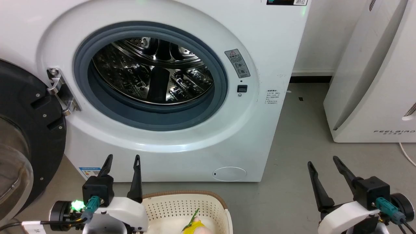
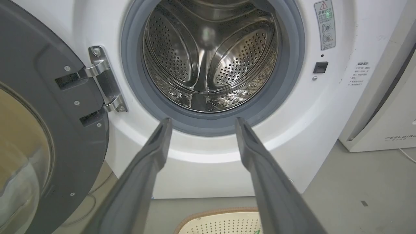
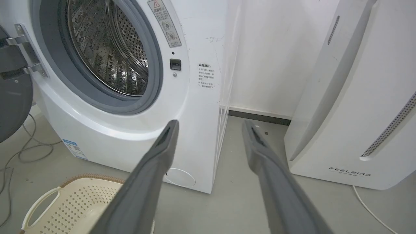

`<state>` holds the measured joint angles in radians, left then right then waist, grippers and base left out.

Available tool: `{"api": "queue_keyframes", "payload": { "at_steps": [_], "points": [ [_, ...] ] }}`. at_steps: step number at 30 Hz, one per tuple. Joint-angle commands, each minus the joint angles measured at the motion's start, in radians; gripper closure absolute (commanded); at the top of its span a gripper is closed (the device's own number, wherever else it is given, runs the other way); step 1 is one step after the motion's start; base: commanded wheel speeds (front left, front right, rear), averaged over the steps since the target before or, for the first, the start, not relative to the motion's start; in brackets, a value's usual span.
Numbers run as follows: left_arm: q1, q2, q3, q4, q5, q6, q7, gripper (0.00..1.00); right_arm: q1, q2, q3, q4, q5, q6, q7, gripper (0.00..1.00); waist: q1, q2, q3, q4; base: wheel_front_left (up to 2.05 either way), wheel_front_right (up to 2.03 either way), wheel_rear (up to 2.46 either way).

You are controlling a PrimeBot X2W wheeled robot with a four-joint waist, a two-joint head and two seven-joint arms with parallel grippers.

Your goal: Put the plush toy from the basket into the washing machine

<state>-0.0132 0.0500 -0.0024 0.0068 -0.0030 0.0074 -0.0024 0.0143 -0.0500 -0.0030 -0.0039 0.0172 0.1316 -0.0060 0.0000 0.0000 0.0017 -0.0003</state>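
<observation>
Door (image 1: pixel 19 130): stands open at the left of the washer (image 1: pixel 260 48), so the porthole is free.
Left pincer (image 1: pixel 123 156): low, just left of the basket (image 1: pixel 169 208); its two fingers are spread apart with nothing between them.
Basket: on the floor (image 1: pixel 292 130) in front of the washer, between both pincers and nearer the left one.
Toy (image 1: pixel 195 226): lies inside the basket at the bottom edge of the head view. Only a yellow part, some green trim and a little pale pink show.
Handling: I judge it light, soft and not fragile. It should squash under the fingers, and a thin limb could slip out.
Hold: around the yellow body, not on the green trim; I cannot tell which side faces up.
Drum (image 1: pixel 152 71): shiny steel behind the grey gasket (image 1: pixel 224 81).
Right pincer (image 1: pixel 322 160): well right of the basket, over the floor, fingers parted, holding nothing.
</observation>
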Motion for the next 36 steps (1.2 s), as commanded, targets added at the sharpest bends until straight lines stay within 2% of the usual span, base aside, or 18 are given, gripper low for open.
{"api": "queue_keyframes", "payload": {
  "at_steps": [1, 15, 36],
  "points": [
    [-0.003, 0.000, -0.005, 0.005, -0.006, 0.009, -0.012, 0.00, 0.001, 0.000, -0.006, -0.006, 0.010, 0.000, -0.009, 0.00, 0.0000, 0.0000, 0.001, 0.000, 0.00, 0.00, 0.00],
    [-0.040, 0.000, -0.042, 0.060, -0.012, 0.019, -0.043, 0.00, -0.004, 0.000, -0.014, -0.022, 0.057, 0.000, -0.041, 0.00, 0.0000, 0.0000, 0.028, -0.008, 0.00, 0.00, 0.00],
    [-0.232, 0.006, -0.131, 0.442, -0.017, -0.015, -0.087, 0.00, -0.077, 0.000, -0.024, -0.036, 0.141, 0.000, -0.092, 0.00, 0.0000, 0.0000, 0.193, -0.070, 0.00, 0.00, 0.00]
  ]
}}
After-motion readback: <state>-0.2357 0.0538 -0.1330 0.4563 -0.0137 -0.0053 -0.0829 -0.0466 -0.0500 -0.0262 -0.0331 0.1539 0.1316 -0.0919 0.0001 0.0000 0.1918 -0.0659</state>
